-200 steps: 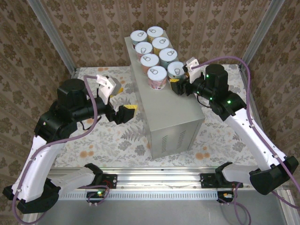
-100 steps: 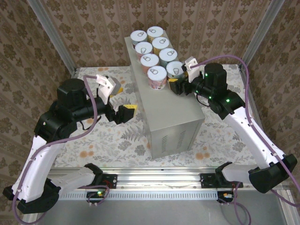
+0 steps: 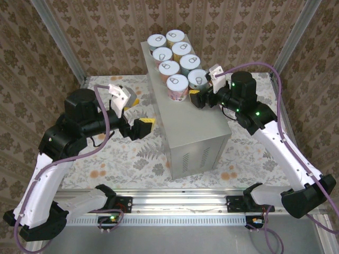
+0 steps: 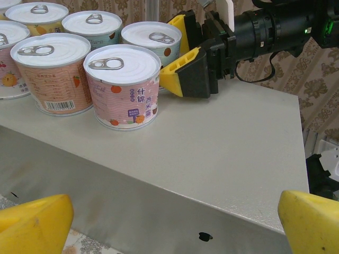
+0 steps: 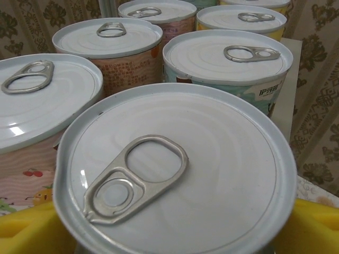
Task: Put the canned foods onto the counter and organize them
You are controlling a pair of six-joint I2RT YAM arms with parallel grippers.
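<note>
Right gripper (image 3: 201, 89) straddles the eighth can (image 3: 198, 79) on the counter (image 3: 196, 127); I cannot tell whether I'm gripping it, so next I'd open wide and back straight out.

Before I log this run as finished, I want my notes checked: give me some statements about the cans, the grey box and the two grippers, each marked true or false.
1. All eight cans stand on the grey box in two rows. True.
2. The left gripper holds a can. False: it is open and empty, beside the box over the floral cloth.
3. The right gripper has a finger on either side of the nearest can in the right-hand row. True.
4. One can lies tipped on its side. False: every can is upright, with its pull tab on top.
5. The vent slits are on the end of the box that faces the arm bases. True.
</note>
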